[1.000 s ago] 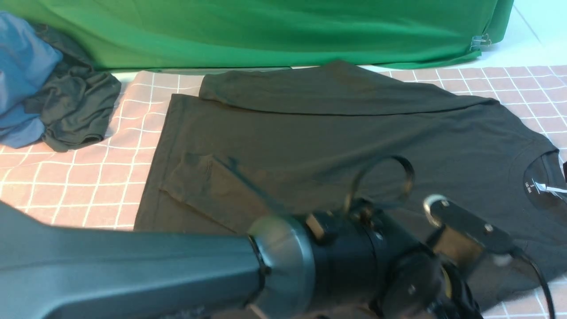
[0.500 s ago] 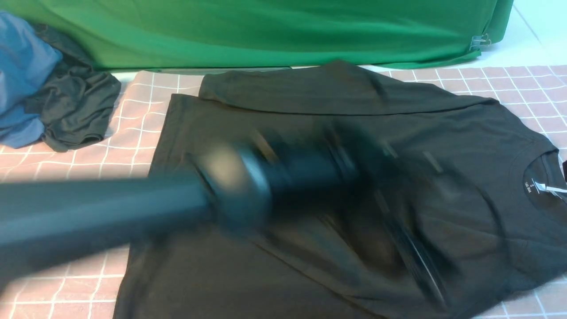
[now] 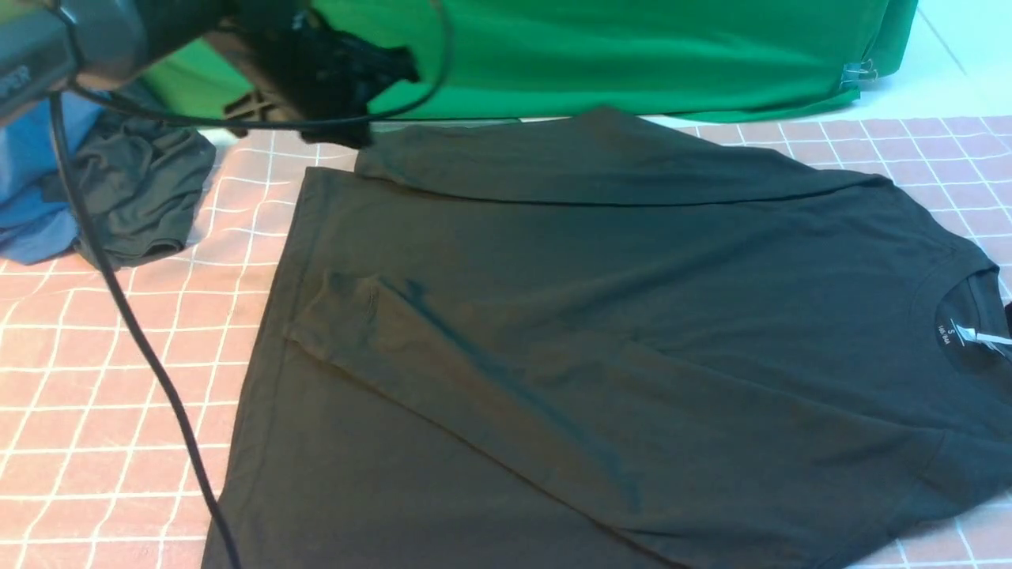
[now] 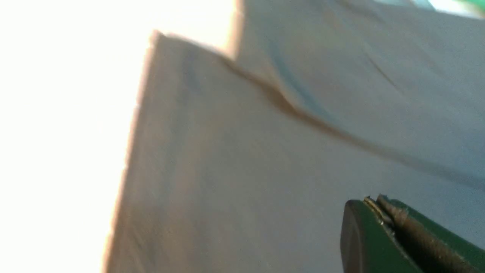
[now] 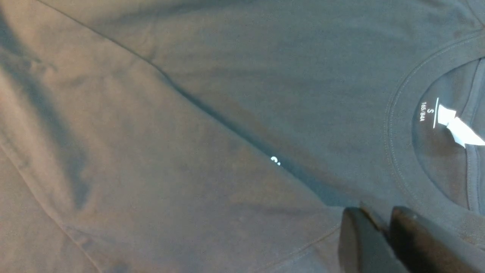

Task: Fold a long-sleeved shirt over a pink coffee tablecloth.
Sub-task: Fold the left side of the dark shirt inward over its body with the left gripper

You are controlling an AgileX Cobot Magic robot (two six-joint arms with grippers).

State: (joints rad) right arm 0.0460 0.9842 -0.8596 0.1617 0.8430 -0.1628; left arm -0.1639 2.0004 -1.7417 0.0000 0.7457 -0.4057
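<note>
The pink tablecloth covers the tabletop, with white lines making squares. A green cloth hangs behind it at 12 o'clock. The black shirt lies flat on the tablecloth, from the middle out to 3 o'clock, with its neck at 3 o'clock. One sleeve is folded along its 12 o'clock edge. The other lies slanted across its front. At 10 o'clock a blue garment and a grey garment sit bunched up, touching each other. The left arm is up at 11 o'clock, near the far sleeve's end, and a black cable hangs down from it. The left fingers are pressed together and hold nothing. The right fingers are slightly open just beside the neck. I cannot tell if they pinch the shirt. A small white label shows inside the neck.
</note>
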